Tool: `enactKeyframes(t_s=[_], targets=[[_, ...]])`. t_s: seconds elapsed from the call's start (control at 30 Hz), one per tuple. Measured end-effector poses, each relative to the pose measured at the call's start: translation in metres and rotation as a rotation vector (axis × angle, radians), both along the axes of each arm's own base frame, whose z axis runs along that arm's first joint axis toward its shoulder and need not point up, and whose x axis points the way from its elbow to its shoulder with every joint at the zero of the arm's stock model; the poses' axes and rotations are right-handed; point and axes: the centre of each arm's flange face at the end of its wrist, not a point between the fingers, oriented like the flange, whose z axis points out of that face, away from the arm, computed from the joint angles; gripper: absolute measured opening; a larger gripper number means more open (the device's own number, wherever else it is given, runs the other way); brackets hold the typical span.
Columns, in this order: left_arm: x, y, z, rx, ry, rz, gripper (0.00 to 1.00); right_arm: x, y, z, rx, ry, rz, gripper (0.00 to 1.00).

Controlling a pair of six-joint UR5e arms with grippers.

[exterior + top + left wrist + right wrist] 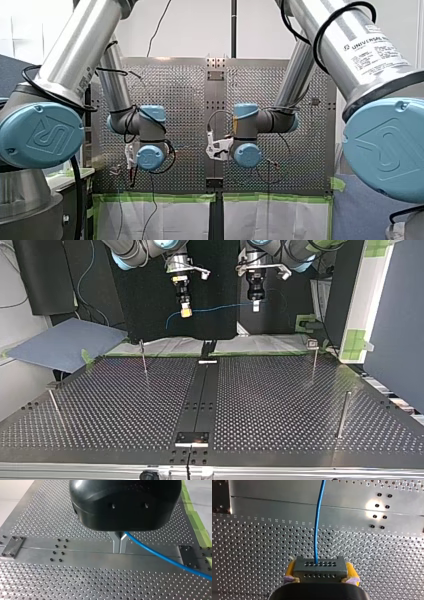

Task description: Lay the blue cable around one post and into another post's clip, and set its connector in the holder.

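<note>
Seen from across the table, my right arm drops in at the left, wrist turned straight down, and my right gripper (186, 311) hangs well above the perforated table (280, 405). Its yellow pads (351, 571) are clamped on the two sides of the dark grey connector (319, 567), a rectangular block with two rows of small holes. One blue cable (220, 308), thin and smooth, leaves the connector's top face and sags slightly across to my left gripper (256, 304), which hangs at about the same height, also pointing down. Its two metal fingers (116, 543) are pressed together save for a thin slit, pinching the cable near their root.

Four thin metal posts stand upright on the table, two either side of the dark centre strip (202, 390): the near left post (56, 407), the far left post (144, 360), the far right post (314, 365) and the near right post (343, 412).
</note>
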Motion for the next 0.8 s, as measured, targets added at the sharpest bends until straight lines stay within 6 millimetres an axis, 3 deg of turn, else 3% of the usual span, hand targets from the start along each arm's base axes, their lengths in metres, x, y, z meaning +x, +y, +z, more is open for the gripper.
enactKeyframes(t_s=[0.5,0.8], targets=[[0.0,0.0,0.0,0.002,0.003,0.001,0.0,0.001,0.0,0.0,-0.002,-0.002,0.002,0.0],[-0.009,0.01,-0.024,0.037,0.069,0.012,0.0,0.003,0.003,-0.007,0.009,0.007,0.01,0.0]])
